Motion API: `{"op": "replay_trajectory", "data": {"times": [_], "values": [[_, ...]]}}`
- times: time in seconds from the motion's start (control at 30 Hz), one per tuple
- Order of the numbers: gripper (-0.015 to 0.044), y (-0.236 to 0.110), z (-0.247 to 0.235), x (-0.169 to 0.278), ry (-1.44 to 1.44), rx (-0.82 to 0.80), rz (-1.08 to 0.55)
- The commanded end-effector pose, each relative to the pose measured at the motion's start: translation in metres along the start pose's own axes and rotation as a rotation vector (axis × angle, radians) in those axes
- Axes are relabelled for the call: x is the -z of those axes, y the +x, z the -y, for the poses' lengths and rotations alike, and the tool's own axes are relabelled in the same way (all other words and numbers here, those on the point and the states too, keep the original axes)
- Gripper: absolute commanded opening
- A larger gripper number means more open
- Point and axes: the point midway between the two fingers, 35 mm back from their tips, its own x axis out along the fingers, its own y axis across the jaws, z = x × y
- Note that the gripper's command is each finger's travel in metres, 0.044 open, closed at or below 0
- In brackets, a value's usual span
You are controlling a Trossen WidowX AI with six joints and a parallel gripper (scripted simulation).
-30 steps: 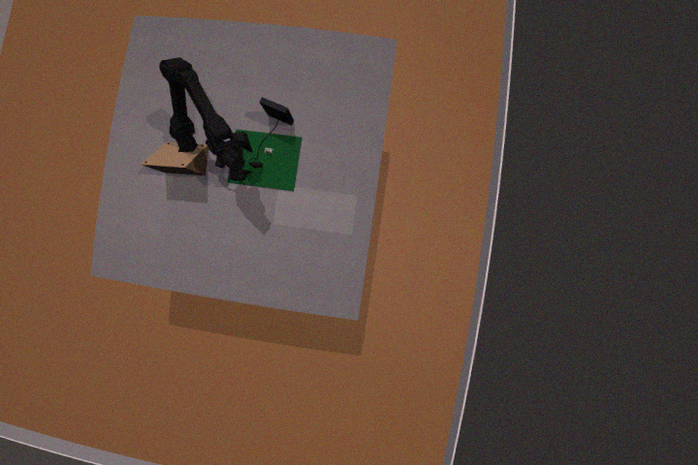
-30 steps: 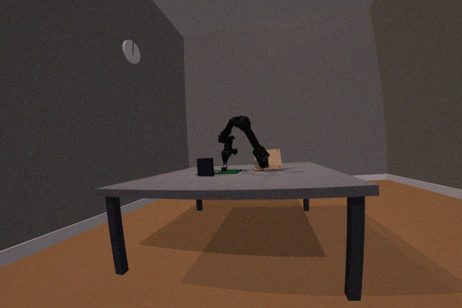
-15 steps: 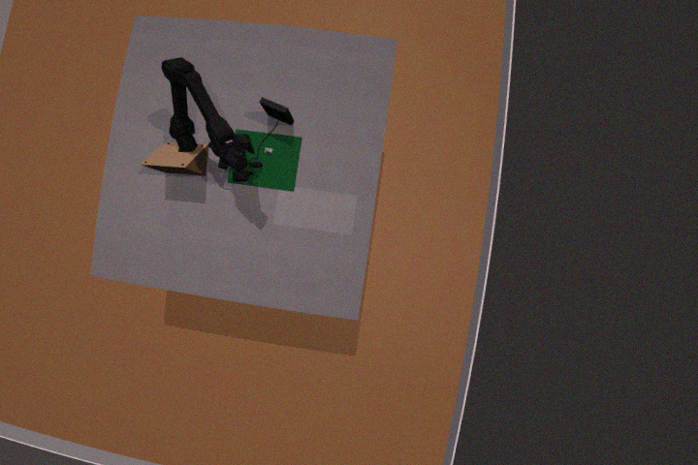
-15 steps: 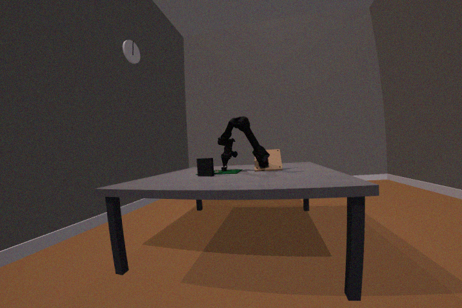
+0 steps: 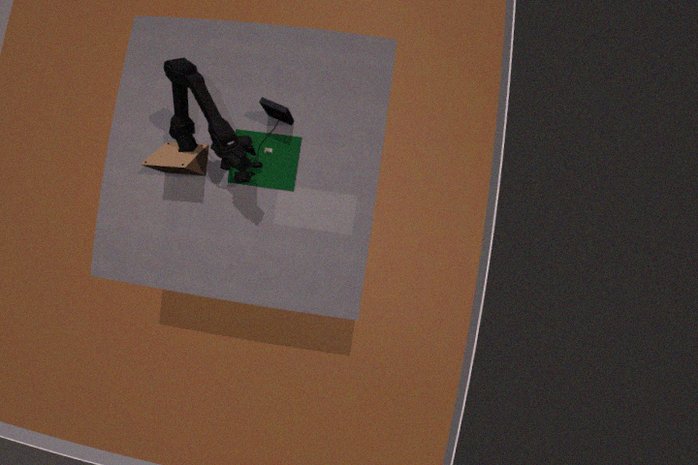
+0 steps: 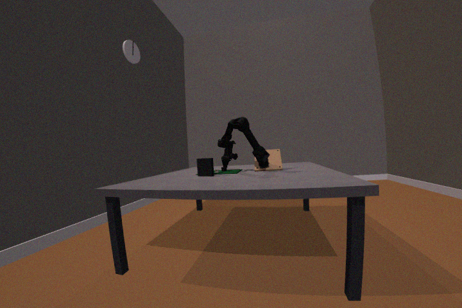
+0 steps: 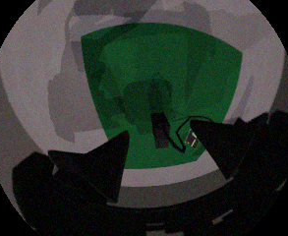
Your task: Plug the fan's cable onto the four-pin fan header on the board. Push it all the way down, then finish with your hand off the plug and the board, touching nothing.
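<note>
The green board (image 5: 284, 170) (image 6: 235, 171) (image 7: 212, 74) lies flat on the table. The small pale header (image 5: 268, 149) (image 7: 192, 139) stands on it. The cable's dark plug (image 5: 257, 164) (image 7: 160, 132) is off the header, to its left in the wrist view, and looks upright. The thin black cable (image 5: 271, 130) loops from the plug past the header to the black fan (image 5: 276, 110) (image 6: 205, 167) beside the board. My gripper (image 5: 252, 163) (image 6: 224, 168) (image 7: 160, 128) is open and low over the board, its fingers on either side of the plug with gaps. Whether the fingertips touch the board is unclear.
A tan slanted panel (image 5: 169, 157) (image 6: 274, 160) stands at the arm's base. The fan stands upright just beyond the board's edge. A paler rectangle (image 5: 317, 210) shows on the table (image 5: 196, 246) (image 6: 239, 191) near the board's corner.
</note>
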Motion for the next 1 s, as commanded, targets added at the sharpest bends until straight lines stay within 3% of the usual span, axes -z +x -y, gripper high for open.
{"op": "replay_trajectory", "data": {"times": [0.0,0.27,0.63,0.7,0.97], "values": [[0.0335,0.0,0.0,0.0,-0.001,0.0,0.0],[0.0125,0.0,0.0,0.0,-0.001,0.0,0.0],[0.0052,0.0,0.0,0.0,-0.001,0.0,0.0],[0.0,-0.002,0.0,0.001,-0.001,-0.001,0.0],[0.0,-0.025,-0.002,0.009,0.002,-0.003,0.001]]}}
